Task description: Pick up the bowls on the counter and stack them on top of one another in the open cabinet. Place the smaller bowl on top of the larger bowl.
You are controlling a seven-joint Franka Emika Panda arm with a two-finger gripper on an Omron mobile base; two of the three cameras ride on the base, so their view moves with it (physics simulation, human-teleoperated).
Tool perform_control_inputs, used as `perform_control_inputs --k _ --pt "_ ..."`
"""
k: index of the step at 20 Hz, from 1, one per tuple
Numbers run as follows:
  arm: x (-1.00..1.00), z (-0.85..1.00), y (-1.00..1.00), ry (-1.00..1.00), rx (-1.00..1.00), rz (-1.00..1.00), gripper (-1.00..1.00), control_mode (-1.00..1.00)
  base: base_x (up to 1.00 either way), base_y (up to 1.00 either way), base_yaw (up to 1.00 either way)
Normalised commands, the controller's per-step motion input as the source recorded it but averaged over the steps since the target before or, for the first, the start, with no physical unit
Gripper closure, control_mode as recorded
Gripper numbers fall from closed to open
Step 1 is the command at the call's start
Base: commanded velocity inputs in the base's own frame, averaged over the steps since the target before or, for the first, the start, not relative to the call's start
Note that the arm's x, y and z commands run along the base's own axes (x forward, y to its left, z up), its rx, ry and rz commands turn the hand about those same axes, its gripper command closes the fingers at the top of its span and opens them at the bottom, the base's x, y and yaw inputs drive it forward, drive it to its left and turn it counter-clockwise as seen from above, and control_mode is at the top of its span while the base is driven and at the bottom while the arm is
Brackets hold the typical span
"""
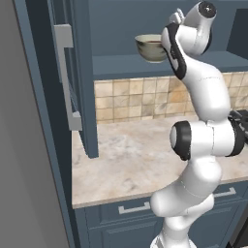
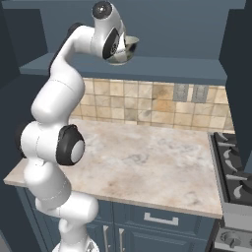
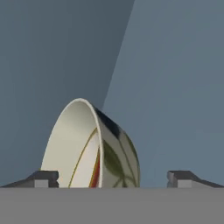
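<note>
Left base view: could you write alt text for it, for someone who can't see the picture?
A white robot arm reaches up to a bowl at the shelf of an open dark blue cabinet. Below lie a tiled wall and a beige marbled counter over blue drawers.

Cabinet (image 1: 145, 29) stood open; door (image 1: 72, 72) swung out to the left, edge-on, over the counter's left end. Blocked any approach from that side. Bar handle (image 1: 65, 77) projected from the door's outer face. Bowl (image 1: 151, 47) sat on the shelf (image 1: 126, 65) right at the wrist, taking the middle of the opening. Shelf stayed bare left of the bowl up to the door, and bare to the right in the right base view. Back wall close behind the bowl in the hand view. Counter (image 2: 157, 162) wide open below, tiled backsplash (image 2: 147, 103) behind it. Stove (image 2: 236, 167) bounded the right end.
</note>
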Motion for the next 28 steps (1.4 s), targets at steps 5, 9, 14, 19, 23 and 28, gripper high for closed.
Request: perform_control_inputs --k 5,9,14,19,23,28 --pt "-0.6 0.5 -0.23 0.01 0.0 0.0 -1.0 -1.0 0.0 0.0 0.0" --pt "-0.97 0.07 -0.15 0.04 -0.06 0.06 -1.0 -1.0 0.0 0.0 0.0" --pt "-1.0 -0.09 -0.05 0.01 -0.08 0.13 -1.0 -1.0 0.0 0.0 0.0" --pt "-1.0 -0.26 0.0 0.0 -0.08 0.16 -1.0 -1.0 0.0 0.0 0.0" --pt "-1.0 -0.34 0.0 0.0 -0.06 0.16 -1.0 -1.0 0.0 0.0 0.0" --pt "-1.0 -0.42 0.0 -0.01 -0.04 0.13 -1.0 -1.0 0.0 0.0 0.0"
